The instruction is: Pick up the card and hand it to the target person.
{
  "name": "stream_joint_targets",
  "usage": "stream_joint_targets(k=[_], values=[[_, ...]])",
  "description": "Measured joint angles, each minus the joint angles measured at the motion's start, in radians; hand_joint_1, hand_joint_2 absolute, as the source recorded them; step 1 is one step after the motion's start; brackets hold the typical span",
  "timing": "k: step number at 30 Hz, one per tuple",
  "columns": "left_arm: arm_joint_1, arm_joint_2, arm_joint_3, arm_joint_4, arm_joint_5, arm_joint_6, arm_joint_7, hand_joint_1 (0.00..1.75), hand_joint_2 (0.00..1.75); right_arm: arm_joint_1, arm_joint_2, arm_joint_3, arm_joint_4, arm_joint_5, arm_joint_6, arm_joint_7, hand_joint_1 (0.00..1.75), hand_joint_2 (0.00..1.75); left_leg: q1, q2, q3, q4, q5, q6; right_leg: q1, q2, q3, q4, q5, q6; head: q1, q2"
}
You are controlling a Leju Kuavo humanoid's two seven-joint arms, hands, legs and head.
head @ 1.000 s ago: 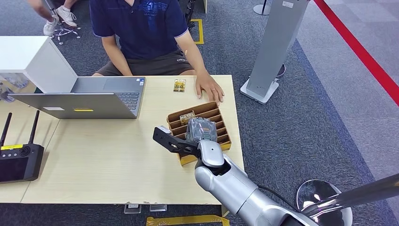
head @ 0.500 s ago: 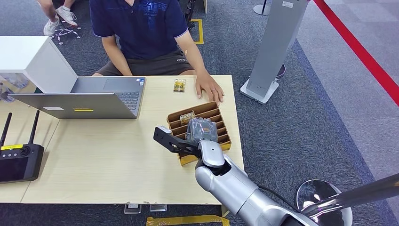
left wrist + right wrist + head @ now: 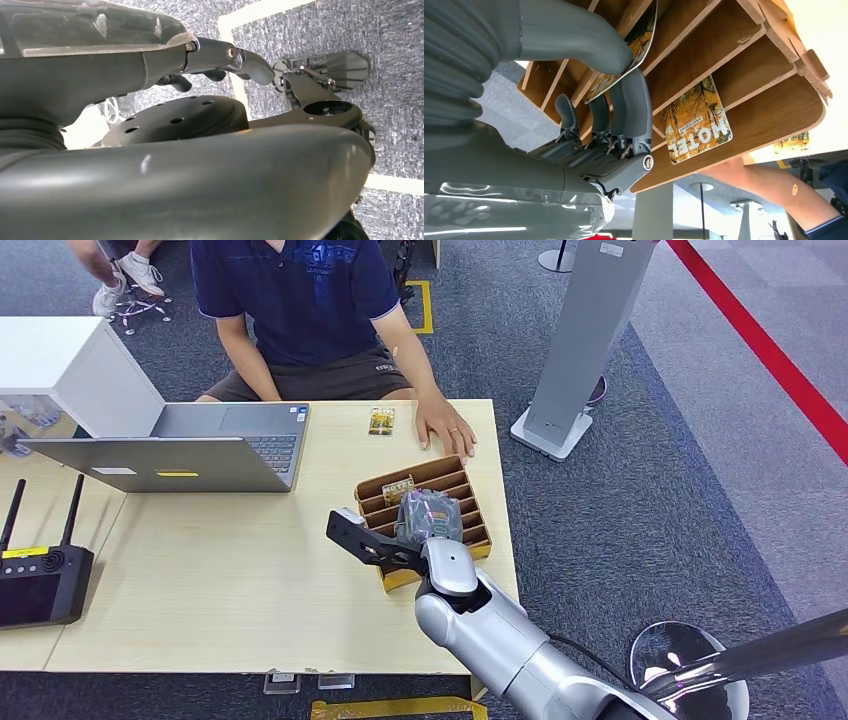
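A brown slotted card rack [image 3: 470,502] stands near the table's right edge, and my right hand [image 3: 428,515] reaches into it from above. In the right wrist view the thumb [image 3: 574,35] and fingers [image 3: 629,115] pinch a yellow patterned card [image 3: 644,37] that stands in a slot of the rack [image 3: 744,65]. A second card marked HOTEL [image 3: 696,120] sits in another slot. A third card [image 3: 381,421] lies flat on the table beside the hand [image 3: 445,428] of the seated person in a dark blue shirt [image 3: 300,300]. My left hand [image 3: 220,55] hangs over the floor holding nothing.
An open laptop [image 3: 200,445] stands at the table's far left. A black device with two antennas [image 3: 40,580] lies at the left edge, behind it a white cabinet [image 3: 60,360]. A grey pillar stand [image 3: 585,340] rises right of the table.
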Motion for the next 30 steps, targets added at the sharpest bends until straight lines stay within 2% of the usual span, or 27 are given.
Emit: stream_joint_targets(k=[10, 30], values=[[0.0, 0.001, 0.0, 0.0, 0.0, -0.002, 0.0, 0.0, 0.0, 0.0, -0.007, -0.015, -0.016, 0.013, -0.001, 0.003, 1.26, 1.75, 0.0, 0.0, 0.0, 0.0, 0.0, 0.0, 0.0, 0.0, 0.0, 0.0, 0.0, 0.0, 0.0, 0.0], [0.003, 0.004, 0.0, 0.001, 0.006, -0.002, -0.01, 0.0, 0.0, 0.002, -0.099, -0.076, -0.392, 0.058, 0.002, 0.042, 1.26, 1.75, 0.0, 0.0, 0.0, 0.0, 0.0, 0.0, 0.0, 0.0, 0.0, 0.0, 0.0, 0.0, 0.0, 0.0]])
